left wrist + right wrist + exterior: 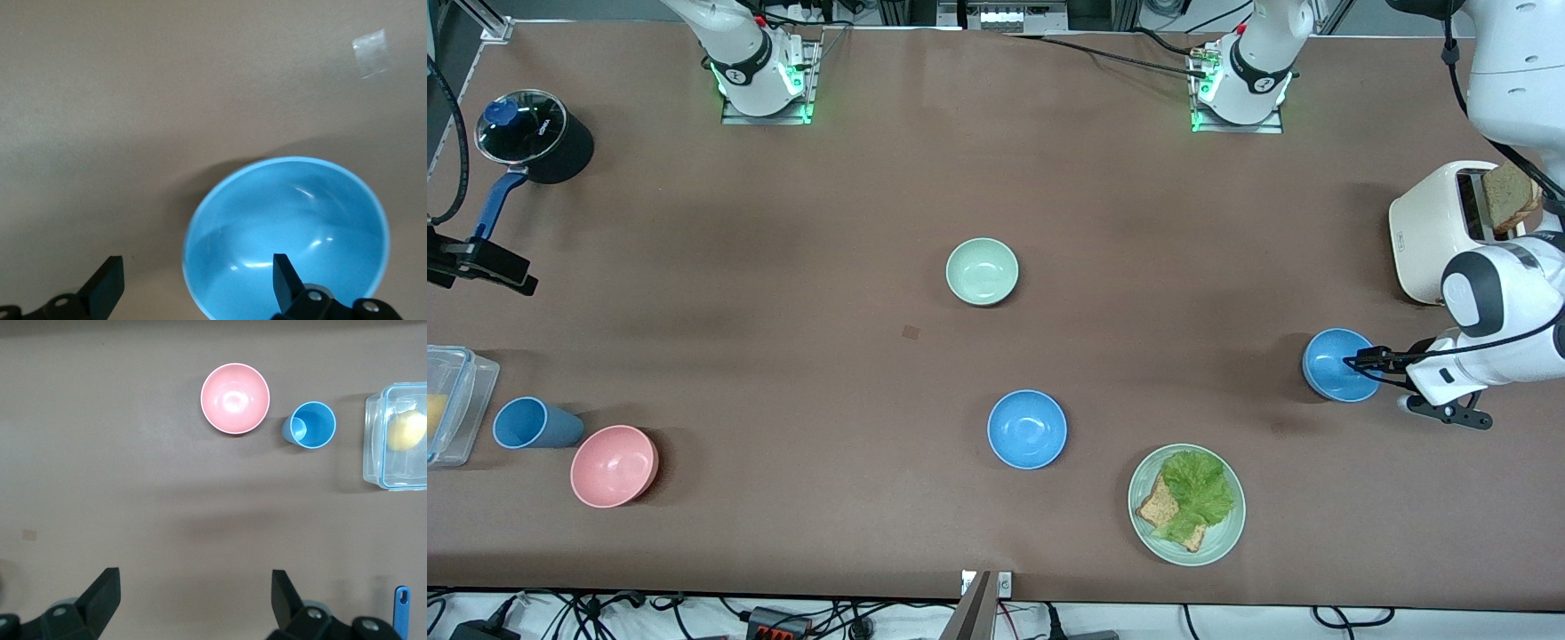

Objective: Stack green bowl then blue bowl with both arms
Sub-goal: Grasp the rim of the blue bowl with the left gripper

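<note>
Nearest the front camera on the desk (783,222) sits a green plate (1186,504) with lettuce and bread, and just farther than it, near the middle, a blue bowl (1027,428) stands alone. Farther again, at the left arm's end, a second blue bowl (1338,364) lies under the left gripper (1360,362): its fingers are spread wide and are still above the rim, one over the bowl's inside and one over the table outside, not yet closed on it. The green bowl (982,271) stands at the desk's middle, farther from the camera than both blue bowls and well apart from either gripper. So the left arm is the nearer one to a blue bowl, and the green bowl lies from that gripper toward the right arm's end. The right gripper (193,603) hangs open and empty over the right arm's end, near a pink bowl (235,397) and blue cup (311,425).
</note>
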Robot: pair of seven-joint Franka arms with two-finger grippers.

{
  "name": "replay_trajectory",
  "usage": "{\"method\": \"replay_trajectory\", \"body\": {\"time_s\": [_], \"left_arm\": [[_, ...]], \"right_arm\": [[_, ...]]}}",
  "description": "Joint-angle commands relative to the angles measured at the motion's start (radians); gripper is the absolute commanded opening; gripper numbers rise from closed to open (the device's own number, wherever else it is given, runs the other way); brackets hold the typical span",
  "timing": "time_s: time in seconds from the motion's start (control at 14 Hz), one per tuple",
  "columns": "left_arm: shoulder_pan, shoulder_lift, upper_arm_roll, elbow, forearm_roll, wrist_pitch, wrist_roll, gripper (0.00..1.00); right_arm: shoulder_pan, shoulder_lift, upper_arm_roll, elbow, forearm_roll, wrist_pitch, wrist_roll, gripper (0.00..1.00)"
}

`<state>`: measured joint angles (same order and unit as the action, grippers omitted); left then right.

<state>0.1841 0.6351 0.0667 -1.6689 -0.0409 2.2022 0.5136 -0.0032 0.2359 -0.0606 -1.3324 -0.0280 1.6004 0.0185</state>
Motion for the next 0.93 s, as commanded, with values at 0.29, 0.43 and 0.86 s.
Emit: {"method": "replay_trajectory", "body": {"time_s": [0.29, 0.43, 0.86], "left_arm": [[0.018, 0.044, -0.005, 0.02, -0.002, 0.036, 0.065, 0.67], [0.018, 0.044, -0.005, 0.017, -0.004, 0.036, 0.065, 0.56], [0.02, 0.052, -0.008, 0.008, -0.044, 0.028, 0.043, 0.31]], "right_arm": [[0.028, -0.113, -0.025, -0.164, 0.013, 0.041, -0.022, 1.0], [0.028, -0.177, -0.025, -0.279, 0.008, 0.093, -0.022, 1.0], [0.025, -0.214, -0.025, -0.349, 0.004, 0.138, -0.031, 1.0]]}}
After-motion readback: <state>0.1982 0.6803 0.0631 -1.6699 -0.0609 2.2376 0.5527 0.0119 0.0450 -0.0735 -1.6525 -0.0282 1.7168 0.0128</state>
